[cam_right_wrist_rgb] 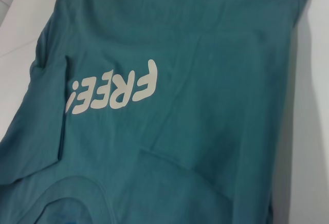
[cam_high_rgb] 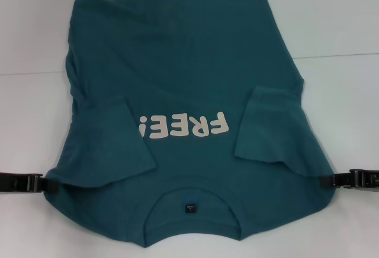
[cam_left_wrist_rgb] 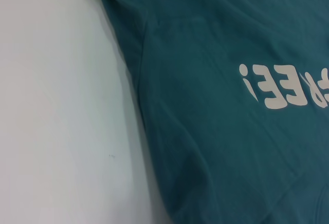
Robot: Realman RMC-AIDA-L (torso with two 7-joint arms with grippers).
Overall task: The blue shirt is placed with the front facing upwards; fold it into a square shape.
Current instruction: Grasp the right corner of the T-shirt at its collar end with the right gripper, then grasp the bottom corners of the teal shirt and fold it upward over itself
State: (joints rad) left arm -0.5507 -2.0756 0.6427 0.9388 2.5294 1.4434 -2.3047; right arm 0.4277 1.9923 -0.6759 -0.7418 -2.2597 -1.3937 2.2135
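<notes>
Left claw [cam_high_rgb: 48,185], right claw [cam_high_rgb: 329,180] low, apart.

Blue shirt [cam_high_rgb: 183,63]: dark teal-blue all over, plain, no pattern, same shade on both sleeves folded in over the chest. "FREE!" lettering [cam_high_rgb: 183,126] across chest: pale pinkish-white, solid fill (reads upside down in head view). Neck label [cam_high_rgb: 189,208] at near edge: small, dark, w/ a tiny pale mark. Table [cam_high_rgb: 337,15]: plain white. Left gripper [cam_high_rgb: 50,184] & right gripper [cam_high_rgb: 330,180], at the shirt's near corners: black.

Both the left pincer [cam_high_rgb: 50,184] and right pincer [cam_high_rgb: 327,180] are black, blocky metal.
</notes>
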